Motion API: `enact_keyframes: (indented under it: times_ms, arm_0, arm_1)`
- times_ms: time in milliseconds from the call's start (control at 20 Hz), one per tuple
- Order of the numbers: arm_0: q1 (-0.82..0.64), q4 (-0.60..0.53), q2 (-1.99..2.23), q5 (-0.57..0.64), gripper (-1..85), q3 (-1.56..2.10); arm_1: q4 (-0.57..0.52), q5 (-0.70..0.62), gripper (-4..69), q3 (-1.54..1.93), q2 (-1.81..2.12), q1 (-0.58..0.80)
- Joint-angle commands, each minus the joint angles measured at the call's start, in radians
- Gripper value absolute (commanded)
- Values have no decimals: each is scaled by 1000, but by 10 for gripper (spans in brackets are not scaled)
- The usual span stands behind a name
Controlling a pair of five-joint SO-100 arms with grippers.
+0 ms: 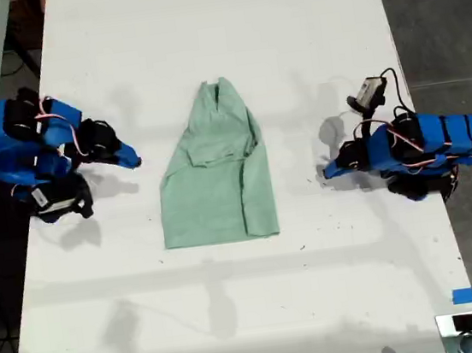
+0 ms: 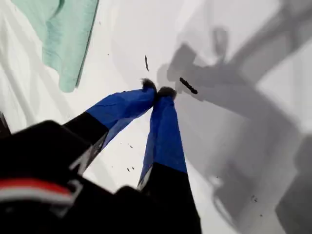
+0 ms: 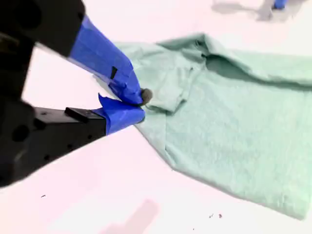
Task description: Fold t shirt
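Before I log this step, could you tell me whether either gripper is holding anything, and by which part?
Nothing is held. My first gripper and my second gripper are shut empty; the exterior view shows both apart from the t shirt.

A white table (image 1: 201,34) fills most of the exterior view. A strip of blue tape (image 1: 462,295) sits at its edge near that view's lower right corner (small, square-cut). Grey floor (image 1: 440,14) lies beyond the table's edge.
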Motion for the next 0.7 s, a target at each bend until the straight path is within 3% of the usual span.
enact_keyframes:
  times_ms: [0,100,200,250,500,650]
  arm_0:
    - [84,-8,-396,-55,-2,-225]
    - [121,-98,-511,-78,52,-216]
    - [160,-175,-578,-109,207,-201]
    - [173,-195,-597,-129,231,-189]
    - [158,-413,-621,-158,222,32]
    - [156,-405,-618,-210,214,55]
  arm_1:
    - [6,-25,22,44,12,12]
    - [6,-26,22,44,12,11]
    - [6,-28,22,46,12,8]
    - [6,-28,22,46,12,8]
    - [6,-29,22,46,12,5]
    - [6,-29,22,46,12,5]
